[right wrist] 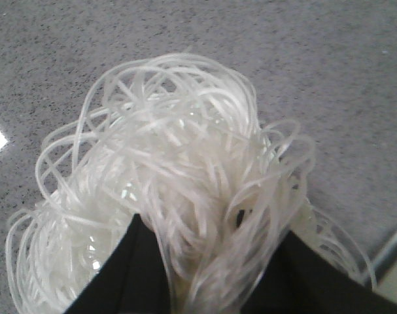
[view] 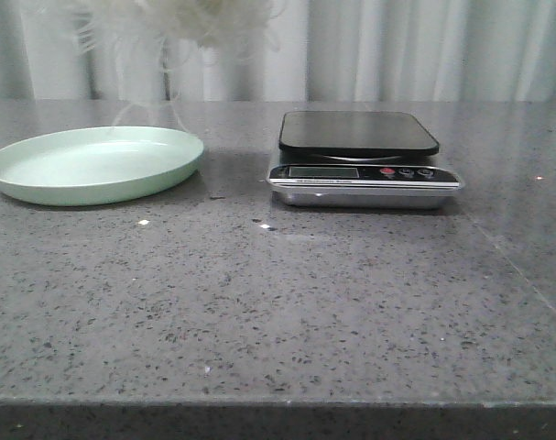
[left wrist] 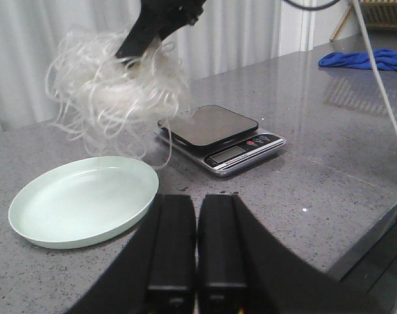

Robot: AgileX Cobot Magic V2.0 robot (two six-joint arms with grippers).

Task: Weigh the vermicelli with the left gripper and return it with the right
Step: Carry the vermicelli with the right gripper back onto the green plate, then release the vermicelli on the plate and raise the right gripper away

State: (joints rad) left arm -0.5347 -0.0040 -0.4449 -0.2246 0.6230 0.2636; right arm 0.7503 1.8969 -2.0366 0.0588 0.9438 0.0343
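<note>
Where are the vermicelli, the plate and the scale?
vermicelli (right wrist: 178, 196): right wrist view, middle of the tangle.
plate (view: 94, 163): front view, bare inner surface.
scale (left wrist: 211, 124): left wrist view, dark weighing platform.

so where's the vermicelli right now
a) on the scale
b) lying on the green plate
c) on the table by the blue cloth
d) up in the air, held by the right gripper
d) the vermicelli hangs off the right gripper above the plate, and both the plate and the scale are bare in the front view, while the left gripper is shut on nothing.
</note>
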